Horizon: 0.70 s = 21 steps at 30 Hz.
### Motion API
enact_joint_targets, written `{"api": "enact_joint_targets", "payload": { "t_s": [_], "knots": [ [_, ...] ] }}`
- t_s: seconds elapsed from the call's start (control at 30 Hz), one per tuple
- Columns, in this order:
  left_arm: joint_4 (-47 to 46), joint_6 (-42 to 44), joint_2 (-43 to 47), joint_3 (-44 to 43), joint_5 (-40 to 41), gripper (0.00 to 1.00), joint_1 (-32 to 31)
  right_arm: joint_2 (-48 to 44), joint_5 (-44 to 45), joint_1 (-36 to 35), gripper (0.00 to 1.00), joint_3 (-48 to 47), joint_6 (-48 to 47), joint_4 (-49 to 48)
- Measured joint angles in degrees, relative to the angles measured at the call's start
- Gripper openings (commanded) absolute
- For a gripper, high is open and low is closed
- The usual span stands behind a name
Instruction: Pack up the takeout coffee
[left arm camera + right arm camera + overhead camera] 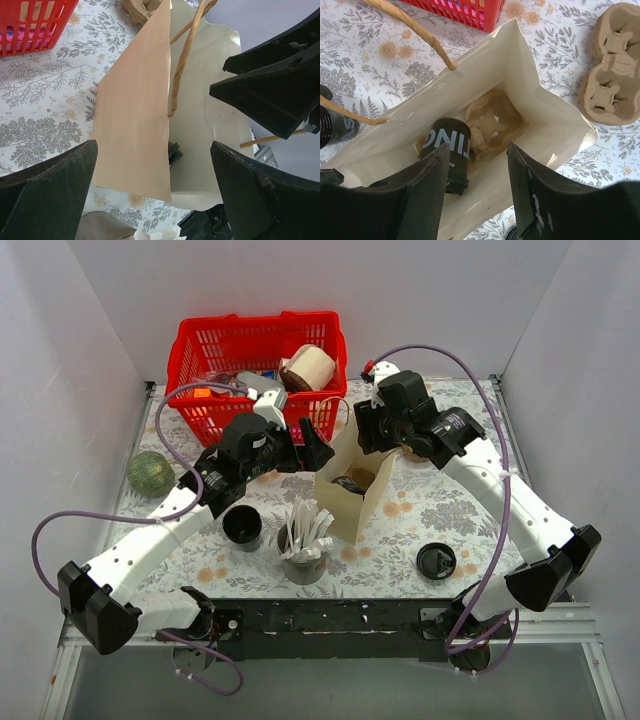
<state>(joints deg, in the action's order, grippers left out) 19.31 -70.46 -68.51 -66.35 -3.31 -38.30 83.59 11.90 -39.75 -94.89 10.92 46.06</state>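
Right gripper (480, 147) hangs half open, holding nothing; left gripper (153, 145) gapes wide. White walls (300, 280) stand around the flowery table (420, 510). On it stands 1 paper bag (550, 120). The takeout coffee (447, 142) lies on its side inside, on top of a cardboard cup holder (492, 122), right under the right gripper.

Smooth, matt kraft on the paper bag (555, 117), twisted paper cord for its handle (186, 55); rough moulded pulp cup carrier (612, 65); matt dark takeout coffee (447, 145); glossy red plastic basket (465, 7)
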Motion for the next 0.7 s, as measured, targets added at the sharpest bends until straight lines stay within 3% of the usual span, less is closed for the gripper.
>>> {"api": "enact_joint_targets", "payload": {
  "t_s": [0.7],
  "knots": [
    [0.63,2.89,-7.52,-4.66,-0.26,0.98,0.0,-2.58,-3.39,1.92,0.6,3.74,-0.13,-3.04]
  ]
}}
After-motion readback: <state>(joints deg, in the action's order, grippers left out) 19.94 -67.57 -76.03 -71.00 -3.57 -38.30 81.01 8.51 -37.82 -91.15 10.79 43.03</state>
